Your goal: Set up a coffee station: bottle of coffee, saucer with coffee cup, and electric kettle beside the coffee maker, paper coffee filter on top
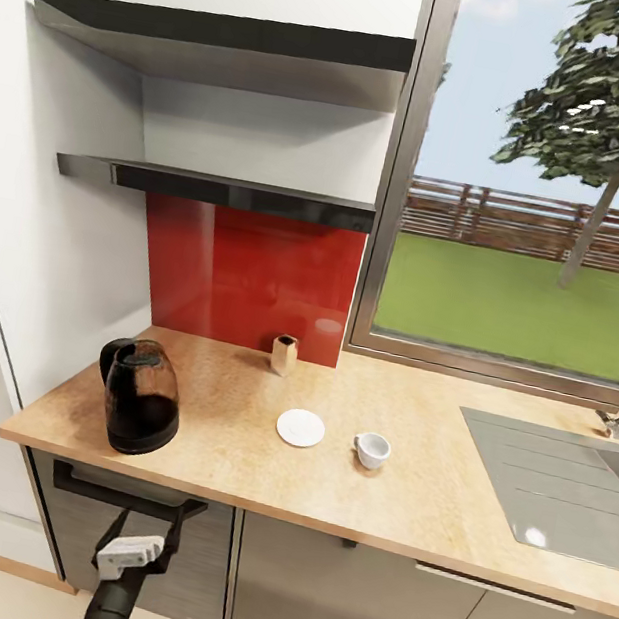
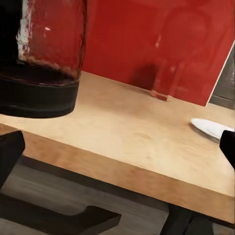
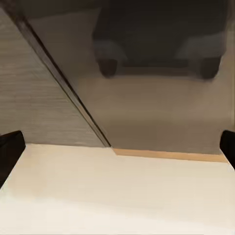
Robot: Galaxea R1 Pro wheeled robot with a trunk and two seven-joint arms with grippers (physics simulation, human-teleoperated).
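On the counter (image 1: 223, 457) the kettle (image 1: 140, 396) stands at the left near the front edge. The saucer (image 1: 300, 427) lies to its right, the cup (image 1: 372, 451) just beside that. A small box (image 1: 284, 354) sits behind, against the backsplash (image 1: 255, 275); the sink (image 1: 527, 460) is far right.

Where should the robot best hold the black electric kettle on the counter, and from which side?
Probably the black electric kettle by its loop handle at the upper left, coming from the counter's front edge; the upright rounded body looks too wide for an end effector.

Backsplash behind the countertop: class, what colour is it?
Glossy red backsplash, clearest in the head view.
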